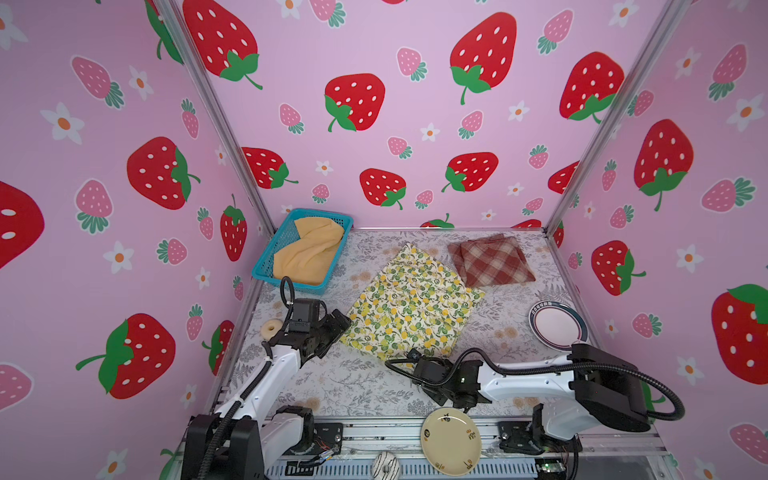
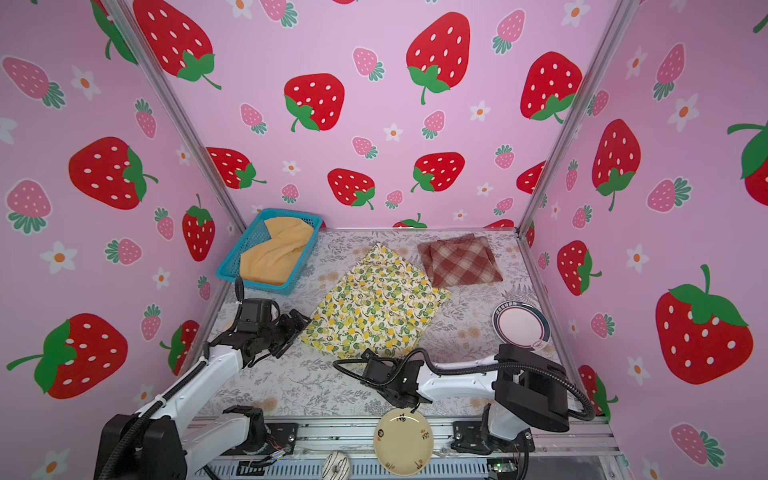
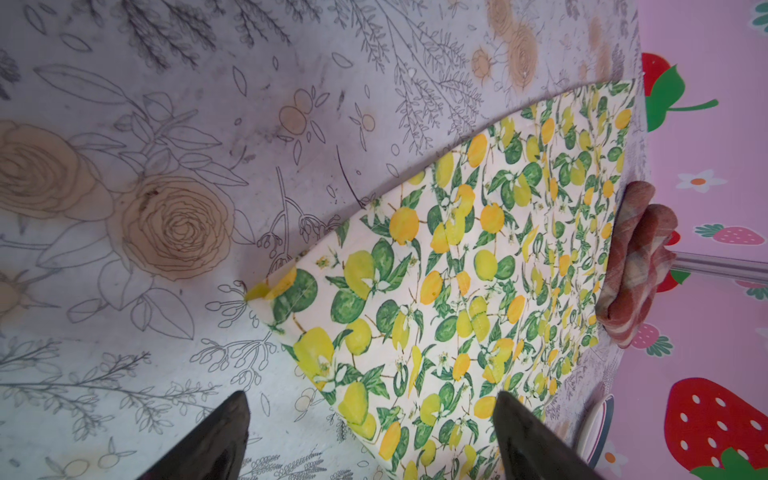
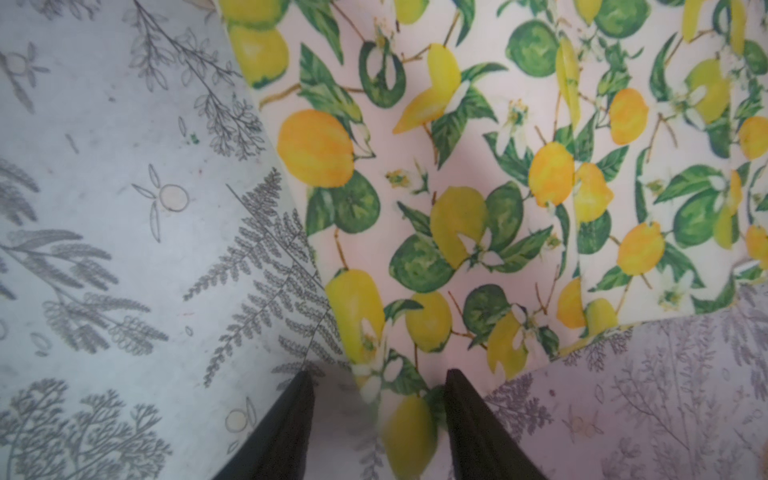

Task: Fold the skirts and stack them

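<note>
Nearest the camera, a yellow plate (image 1: pixel 451 441) and a striped doughnut (image 1: pixel 385 465) sit on the front rail, outside the job. Just beyond them both arms reach onto the surface (image 1: pixel 332 386).

The right gripper (image 4: pixel 378 374) is down at the near corner of the lemon skirt (image 1: pixel 411 307). Its jaws stand part-way apart astride that corner, with cloth lying between them but not pinched. The left gripper (image 3: pixel 370 392) waits at the skirt's left corner, jaws spread wide and holding nothing. A beige doughnut (image 1: pixel 271 328) lies beside that arm.

The lemon skirt lies flat in the middle of the surface as one broad panel, so I judge its folding barely begun. With a gripper at each near corner, the step in hand looks like taking both to carry that edge over. A pink plate (image 1: pixel 557 324) lies to its right.

Further back, the plaid skirt (image 1: pixel 492 259) is already a compact, layered square, just beside the lemon skirt's far edge and perhaps touching it. That one looks done.

Furthest, the mustard skirt (image 1: pixel 307 253) lies rumpled in the blue basket (image 1: pixel 282 239), untouched.

So one skirt is folded, one is in hand and one is waiting. Nothing is stacked yet.
</note>
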`<move>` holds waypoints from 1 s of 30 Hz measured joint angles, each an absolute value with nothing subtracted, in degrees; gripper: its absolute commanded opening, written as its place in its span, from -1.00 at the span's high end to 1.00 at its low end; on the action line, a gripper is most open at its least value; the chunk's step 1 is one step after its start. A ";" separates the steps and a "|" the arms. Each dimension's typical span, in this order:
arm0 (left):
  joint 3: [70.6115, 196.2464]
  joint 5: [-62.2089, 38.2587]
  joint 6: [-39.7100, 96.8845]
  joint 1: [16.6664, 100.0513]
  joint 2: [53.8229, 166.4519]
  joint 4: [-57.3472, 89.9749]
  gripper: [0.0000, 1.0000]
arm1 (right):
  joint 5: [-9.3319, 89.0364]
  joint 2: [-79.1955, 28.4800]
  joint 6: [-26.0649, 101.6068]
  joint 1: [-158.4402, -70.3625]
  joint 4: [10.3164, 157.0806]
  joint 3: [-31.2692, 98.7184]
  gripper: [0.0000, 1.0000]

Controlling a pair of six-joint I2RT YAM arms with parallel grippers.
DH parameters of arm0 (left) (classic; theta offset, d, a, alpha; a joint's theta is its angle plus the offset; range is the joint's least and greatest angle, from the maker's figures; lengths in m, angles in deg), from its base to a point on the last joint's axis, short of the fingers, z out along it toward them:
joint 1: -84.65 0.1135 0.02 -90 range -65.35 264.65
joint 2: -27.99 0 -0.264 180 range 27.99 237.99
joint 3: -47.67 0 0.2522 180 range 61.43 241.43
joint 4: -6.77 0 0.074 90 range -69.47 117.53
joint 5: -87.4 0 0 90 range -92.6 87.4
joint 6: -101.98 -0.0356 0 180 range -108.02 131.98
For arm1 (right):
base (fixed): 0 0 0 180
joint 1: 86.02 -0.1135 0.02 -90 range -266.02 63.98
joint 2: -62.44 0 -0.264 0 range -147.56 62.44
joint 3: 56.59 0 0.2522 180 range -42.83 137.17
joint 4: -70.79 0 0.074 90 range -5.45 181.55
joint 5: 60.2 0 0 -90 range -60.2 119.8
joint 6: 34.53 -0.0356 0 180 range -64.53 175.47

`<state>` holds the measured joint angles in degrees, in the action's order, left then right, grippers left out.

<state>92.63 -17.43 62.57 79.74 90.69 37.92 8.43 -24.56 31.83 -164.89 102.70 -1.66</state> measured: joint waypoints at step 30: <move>93.90 -15.53 59.97 79.81 107.32 29.83 0.65 | 11.30 -25.24 32.33 -162.59 100.97 -1.81 0.77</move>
